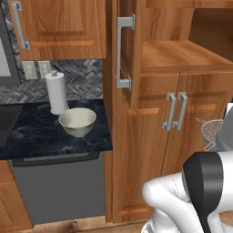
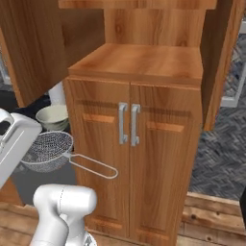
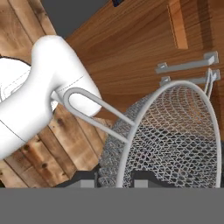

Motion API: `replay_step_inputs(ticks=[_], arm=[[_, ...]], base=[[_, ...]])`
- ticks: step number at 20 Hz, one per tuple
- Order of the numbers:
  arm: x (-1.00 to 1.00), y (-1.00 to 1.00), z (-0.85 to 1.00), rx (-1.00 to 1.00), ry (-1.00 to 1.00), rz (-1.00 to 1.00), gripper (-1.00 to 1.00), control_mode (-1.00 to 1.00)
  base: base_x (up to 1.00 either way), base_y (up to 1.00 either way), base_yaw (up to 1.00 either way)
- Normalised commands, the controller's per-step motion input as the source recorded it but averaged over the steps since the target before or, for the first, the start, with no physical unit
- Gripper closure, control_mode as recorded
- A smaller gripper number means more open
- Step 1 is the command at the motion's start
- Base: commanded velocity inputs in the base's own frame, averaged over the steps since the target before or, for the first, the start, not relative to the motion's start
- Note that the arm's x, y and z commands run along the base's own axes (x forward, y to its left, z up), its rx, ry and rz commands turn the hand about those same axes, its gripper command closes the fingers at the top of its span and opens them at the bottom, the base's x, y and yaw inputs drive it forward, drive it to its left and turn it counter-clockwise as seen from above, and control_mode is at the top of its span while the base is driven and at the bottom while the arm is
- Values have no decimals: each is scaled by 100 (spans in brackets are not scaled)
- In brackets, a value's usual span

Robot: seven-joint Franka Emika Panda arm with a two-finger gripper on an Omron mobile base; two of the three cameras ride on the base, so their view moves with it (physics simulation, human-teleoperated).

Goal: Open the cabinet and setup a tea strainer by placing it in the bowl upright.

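Two-finger dark gripper [image 3: 116, 180], its tips clenched on the rim of the small round silver wire-mesh tea strainer [image 2: 47, 151], whose basket is carried in the air in front of the lower pair of short wooden doors with short grey handles [image 2: 129, 124], clear of the floor and of the counter. The strainer's thin looped metal handle [image 2: 93, 166] projects sideways across the left of those two doors, level with their lower half. The tall warm-brown wooden cabinet door with its long vertical grey bar handle [image 1: 124, 51] stands swung open, edge-on toward the base, leaving the wooden shelf [image 1: 179, 55] behind it exposed. The round pale cream ceramic bowl [image 1: 77, 121] sits upright near the right front corner of the dark marbled countertop [image 1: 32, 134], just in front of the white paper-towel roll [image 1: 57, 92]; open counter lies to the bowl's left.
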Motion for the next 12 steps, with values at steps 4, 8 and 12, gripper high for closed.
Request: replay_step_inputs(ticks=[4, 8, 12], arm=[[0, 0, 0, 0, 0, 0, 100, 100], [0, 0, 0, 0, 0, 0, 100, 100], [0, 0, 0, 0, 0, 0, 100, 100]], base=[[-31, 62, -8], [-41, 59, -8], [-32, 58, -6]])
